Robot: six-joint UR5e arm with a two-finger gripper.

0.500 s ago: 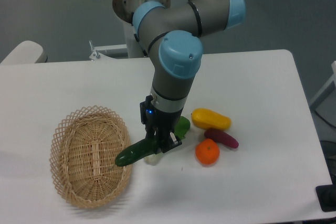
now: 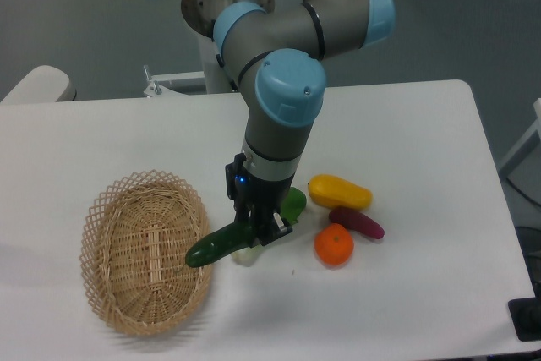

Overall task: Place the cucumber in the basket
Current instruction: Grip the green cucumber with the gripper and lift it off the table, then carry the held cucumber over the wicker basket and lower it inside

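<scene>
Camera view, lower centre: end effector (image 2: pixel 256 232) pinching the cucumber (image 2: pixel 217 245) near its right end. Cucumber tilted, left tip over the basket (image 2: pixel 145 251) rim at lower left, apparently clear of the tabletop (image 2: pixel 406 141).

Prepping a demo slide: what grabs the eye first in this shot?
The big grey-and-blue arm dominates the centre, its gripper shut on the cucumber, whose tip overlaps the basket rim at lower left. Right of it sits a bright cluster: orange, yellow vegetable, purple one.
</scene>
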